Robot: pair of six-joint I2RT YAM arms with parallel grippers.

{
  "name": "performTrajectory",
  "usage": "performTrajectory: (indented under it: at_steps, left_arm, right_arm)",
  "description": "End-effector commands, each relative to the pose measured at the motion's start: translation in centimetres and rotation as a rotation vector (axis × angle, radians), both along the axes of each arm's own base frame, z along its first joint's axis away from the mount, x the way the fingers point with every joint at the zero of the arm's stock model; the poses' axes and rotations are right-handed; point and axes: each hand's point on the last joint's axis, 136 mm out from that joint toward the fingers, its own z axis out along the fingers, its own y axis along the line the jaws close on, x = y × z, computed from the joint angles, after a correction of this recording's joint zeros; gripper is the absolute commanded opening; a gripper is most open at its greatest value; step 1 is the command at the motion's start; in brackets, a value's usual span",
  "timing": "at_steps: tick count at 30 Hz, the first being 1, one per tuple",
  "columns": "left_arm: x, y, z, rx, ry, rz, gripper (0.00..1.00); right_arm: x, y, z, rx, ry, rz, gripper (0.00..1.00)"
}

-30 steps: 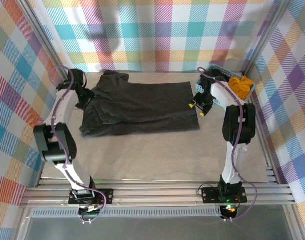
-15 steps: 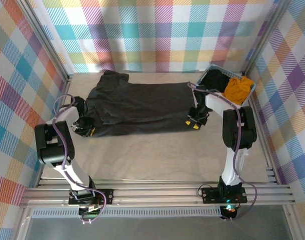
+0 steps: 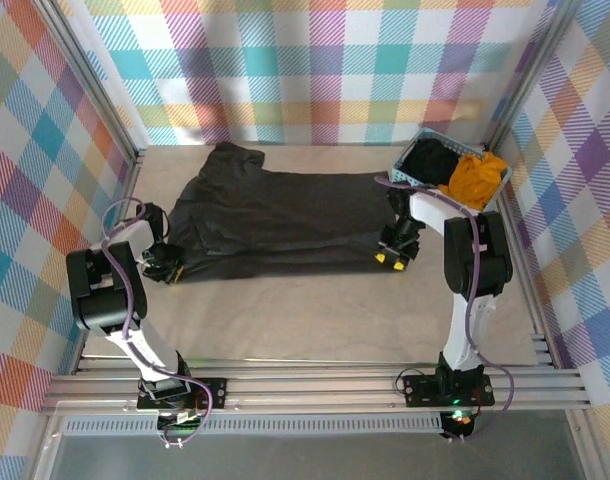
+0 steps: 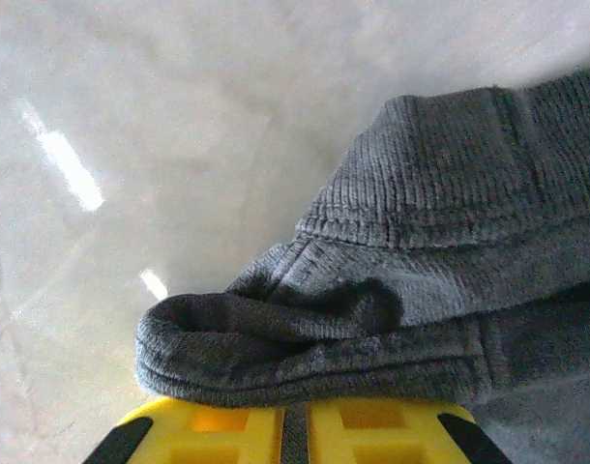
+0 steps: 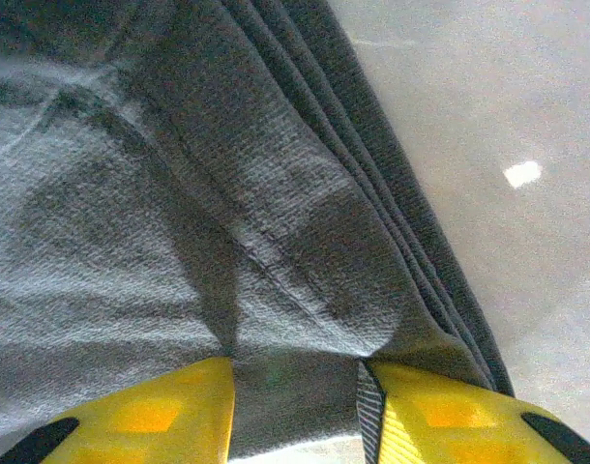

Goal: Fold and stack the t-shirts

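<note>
Pinching with the left gripper [image 3: 171, 270], nearly closed on a rolled hem of the dark charcoal-grey knitted cloth t-shirt [image 3: 285, 215]; not yet gripping with the right gripper [image 3: 390, 260], fingers part-way apart over a thick layered edge of it. Spread between and beyond both pincers on the pale smooth table [image 3: 305, 320]. Held at one near corner, probably to lay the fold straight and taut
</note>
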Motion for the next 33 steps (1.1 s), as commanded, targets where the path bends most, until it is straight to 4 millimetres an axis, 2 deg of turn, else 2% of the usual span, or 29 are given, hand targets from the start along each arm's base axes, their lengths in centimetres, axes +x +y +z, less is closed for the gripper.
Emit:
performTrajectory:
  at_steps: [1,4,7,9,11,14,15,17,19,23,26,30,33]
  left_arm:
    - [-5.6,-1.9,-1.3,-0.059,0.147,0.038,0.15]
    - [-8.5,-2.6,-1.4,-0.071,0.168,0.084,0.16]
    - [-10.4,-2.9,-1.1,-0.079,0.174,0.106,0.17]
    - [-11.0,-2.8,-0.6,-0.074,0.178,0.106,0.18]
    - [-10.8,-2.1,0.5,-0.04,0.156,0.102,0.22]
    - [-8.9,-1.3,3.2,0.01,0.069,0.098,0.38]
    - [-7.9,-1.2,4.2,0.027,0.035,0.089,0.4]
    - [-5.7,-2.0,6.3,0.039,-0.024,0.043,0.46]
    - [-3.9,-3.8,7.3,0.002,-0.089,0.036,0.51]
    - [-1.3,-8.9,6.4,-0.191,-0.188,0.122,0.58]
    - [-0.4,-11.1,5.3,-0.241,-0.169,0.152,0.59]
    - [-0.4,-11.4,4.1,-0.213,-0.091,0.157,0.59]
    - [0.4,-11.6,3.0,-0.219,-0.084,0.162,0.55]
  right_arm:
    - [-4.2,-2.2,0.7,-0.066,0.1,-0.018,0.4]
    - [-6.6,-2.4,1.0,-0.054,0.119,-0.042,0.41]
    - [-9.3,-2.6,1.1,-0.05,0.142,-0.082,0.41]
    - [-10.7,-3.0,1.3,-0.056,0.138,-0.107,0.41]
    - [-11.1,-3.2,2.0,-0.057,0.096,-0.129,0.41]
    - [-9.1,-3.0,4.3,-0.037,-0.074,-0.119,0.47]
    - [-8.1,-2.8,5.3,-0.026,-0.138,-0.103,0.49]
    - [-5.7,-1.7,7.7,0.03,-0.287,-0.059,0.57]
    - [-3.6,0.1,9.5,0.134,-0.398,-0.025,0.61]
    - [-1.2,3.4,11.0,0.293,-0.439,0.021,0.61]
    - [-0.1,4.5,11.5,0.327,-0.445,0.035,0.59]
    - [0.7,5.1,11.9,0.346,-0.448,0.031,0.59]
    - [0.8,5.2,11.9,0.349,-0.445,0.029,0.59]
